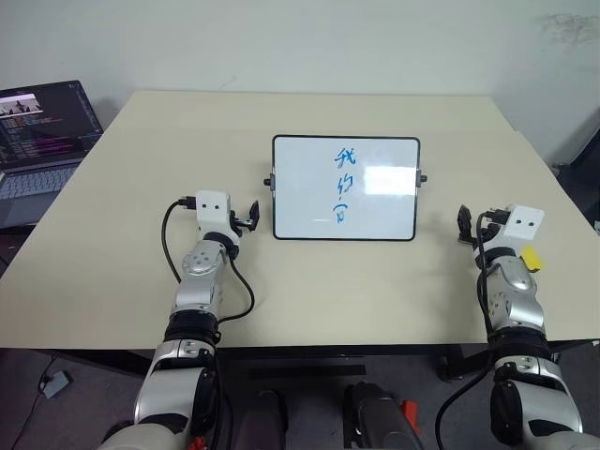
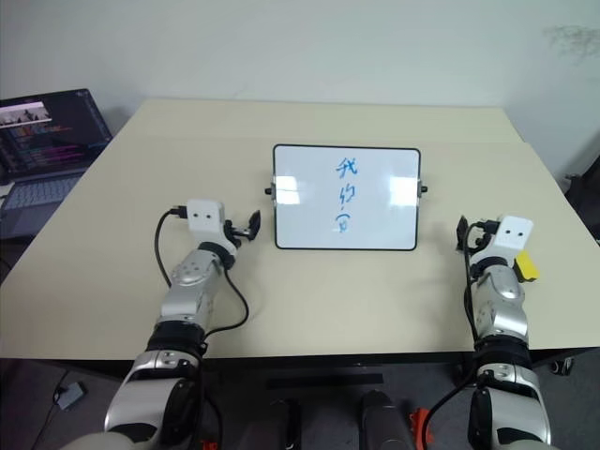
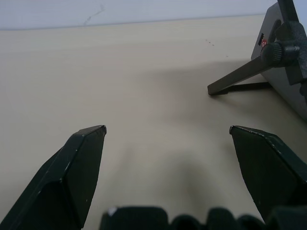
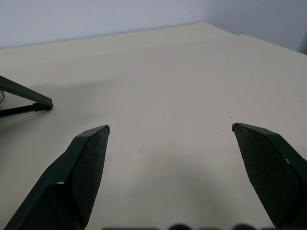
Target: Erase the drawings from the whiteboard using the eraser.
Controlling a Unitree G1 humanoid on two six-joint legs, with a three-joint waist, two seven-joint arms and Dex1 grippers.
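Table: smooth matte beige top, rectangular, straight edges; it spans most of the head views. Wide bare surface lies in front of the board and to both its sides.

Laptop: open, dark screen with coloured lines of text, grey keyboard; it sits off the table's far left corner.

Whiteboard: glossy white rectangle, thin black frame, rounded corners, small black knobs on both short sides. It stands propped on thin dark legs at the table's middle, long axis running left to right, face toward the robot. A bright glare patch sits on its right half.

Drawings: blue marker strokes in a vertical column, at the board's centre, well clear of the frame.

Left gripper: black tapered fingers, spread wide, nothing between them. It is near the board's lower left corner, apart from it; the left wrist view shows a board leg and knob close ahead.

Right gripper: black textured fingers, spread wide, empty, to the right of the board and apart from it.

Eraser: small yellow block, just beside the right wrist near the table's right edge; whether it touches the arm cannot be told.
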